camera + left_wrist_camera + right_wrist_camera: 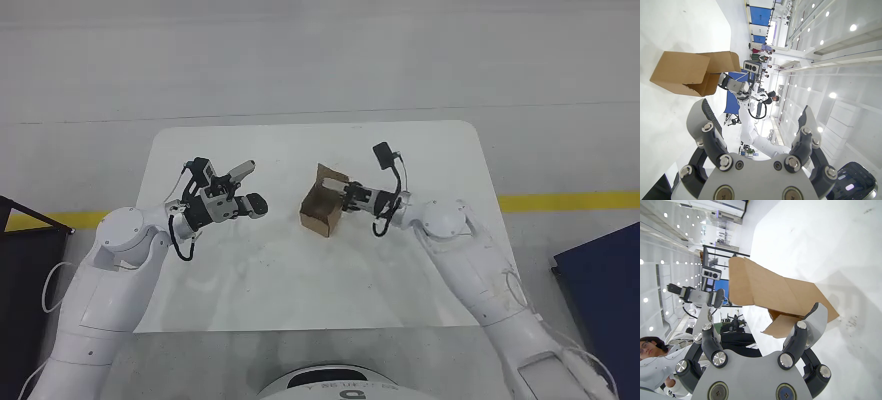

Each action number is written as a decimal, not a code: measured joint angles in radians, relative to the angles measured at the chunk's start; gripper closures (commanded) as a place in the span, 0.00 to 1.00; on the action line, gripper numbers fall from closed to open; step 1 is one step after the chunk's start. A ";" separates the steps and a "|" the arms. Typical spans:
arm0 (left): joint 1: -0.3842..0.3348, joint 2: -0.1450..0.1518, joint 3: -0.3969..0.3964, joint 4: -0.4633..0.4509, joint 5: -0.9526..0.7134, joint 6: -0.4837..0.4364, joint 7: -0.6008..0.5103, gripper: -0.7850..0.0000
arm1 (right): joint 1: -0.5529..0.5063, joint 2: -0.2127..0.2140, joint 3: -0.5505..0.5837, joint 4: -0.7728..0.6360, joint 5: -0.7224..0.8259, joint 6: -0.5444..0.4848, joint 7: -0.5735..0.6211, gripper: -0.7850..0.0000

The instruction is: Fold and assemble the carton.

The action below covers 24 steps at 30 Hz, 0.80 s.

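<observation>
A small brown cardboard carton (322, 203) stands upright near the middle of a white rectangular table (300, 290). Its open end and loose flaps are turned upward. That gripper's fingers (817, 313) are spread wide. One flap sits between them, seemingly touching one pad, with nothing clamped. The left gripper (250, 187) hovers well apart from the carton's opposite side, its fingers (704, 111) also spread and empty — the carton lies ahead of their tips, off toward one finger. The right arm is clearly nearer, so the coming fold likely turns on pressing that flap inward. Bare tabletop surrounds the carton — ample room, with the table edges well away.
</observation>
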<state>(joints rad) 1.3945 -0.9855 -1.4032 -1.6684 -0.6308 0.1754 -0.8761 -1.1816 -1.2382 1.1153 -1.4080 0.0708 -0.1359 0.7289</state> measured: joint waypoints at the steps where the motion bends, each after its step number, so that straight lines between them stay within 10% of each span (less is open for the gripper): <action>1: 0.000 0.000 0.000 0.000 0.000 0.000 0.000 0.00 | -0.017 0.002 0.012 -0.011 0.011 -0.022 -0.011 0.00; 18: 0.004 -0.001 -0.009 -0.012 -0.009 -0.019 0.021 0.00 | -0.129 0.016 0.073 -0.086 0.037 -0.089 -0.073 0.00; 24: 0.045 0.008 -0.079 -0.015 0.013 -0.068 0.018 0.00 | -0.203 0.040 0.140 -0.111 0.034 -0.040 0.023 0.19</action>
<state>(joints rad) 1.4391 -0.9779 -1.4820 -1.6832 -0.6178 0.1076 -0.8581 -1.3842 -1.1984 1.2555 -1.5185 0.1046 -0.1759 0.7514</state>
